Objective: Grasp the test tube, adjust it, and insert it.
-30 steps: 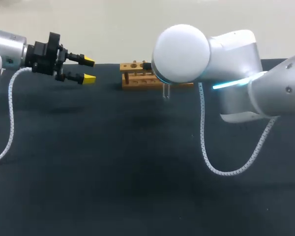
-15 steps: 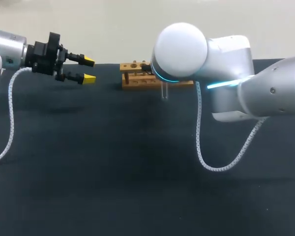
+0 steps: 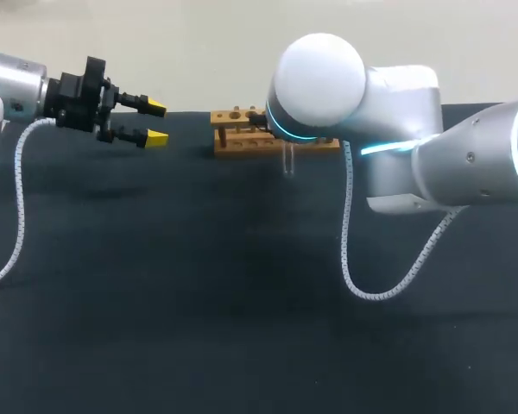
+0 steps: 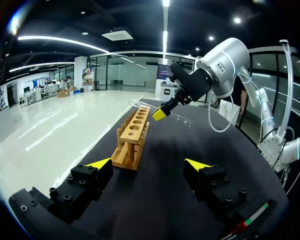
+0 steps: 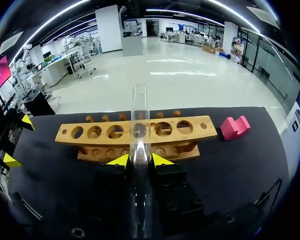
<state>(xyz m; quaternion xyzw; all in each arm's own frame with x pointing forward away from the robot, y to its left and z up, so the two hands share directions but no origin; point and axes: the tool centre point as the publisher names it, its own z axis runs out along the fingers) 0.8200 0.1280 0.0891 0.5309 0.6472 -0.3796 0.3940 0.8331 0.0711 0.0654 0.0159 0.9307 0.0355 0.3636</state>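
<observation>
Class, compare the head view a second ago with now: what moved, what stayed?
The right arm shifted slightly leftward, carrying the test tube a little that way near the wooden rack. Nothing was grasped or released: the right gripper stays shut on the tube. The left gripper, open, and the rack kept still.

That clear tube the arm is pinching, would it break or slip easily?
Probably fragile: the tube looks like thin clear glass, so squeezing hard risks cracking it. Its smooth wall may slip between the right end effector's small yellow tips. Being round, it would likely roll if laid down, not slotted into the rack.
</observation>
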